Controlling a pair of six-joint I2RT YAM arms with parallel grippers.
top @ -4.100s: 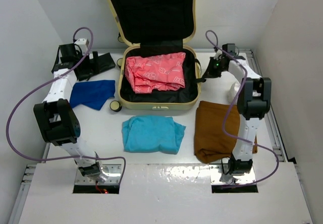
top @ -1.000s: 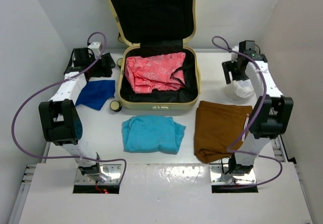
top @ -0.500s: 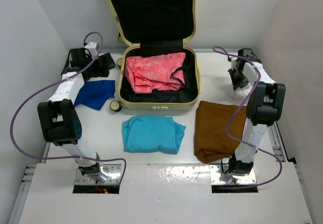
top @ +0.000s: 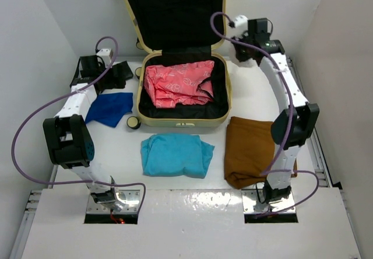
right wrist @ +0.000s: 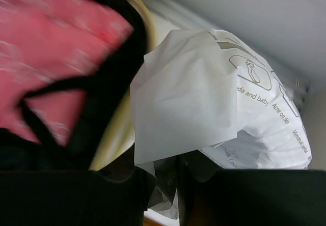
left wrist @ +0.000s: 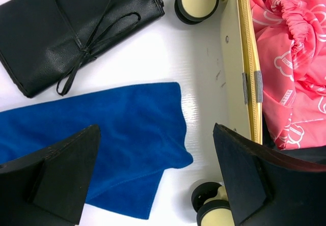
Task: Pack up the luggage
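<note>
Your luggage (top: 182,121) lies open at 12 o'clock on the desk (top: 247,101), with only a pink garment (top: 175,84) packed. The right jaws pinch a white packet (right wrist: 204,109) by its 2 o'clock corner — the left jaws, spread, hover over the blue cloth (left wrist: 102,129). Outside wait the teal shirt (top: 176,155), brown cloth (top: 250,151) and black pouch (left wrist: 61,27).

On the desk (top: 116,148) I see a black pouch (left wrist: 66,27) just beside a blue cloth (left wrist: 102,134). A teal cloth (top: 176,155) lies nearer me, with a brown cloth (top: 249,148) to its right. A printed white bag (right wrist: 214,99) hangs crumpled.
</note>
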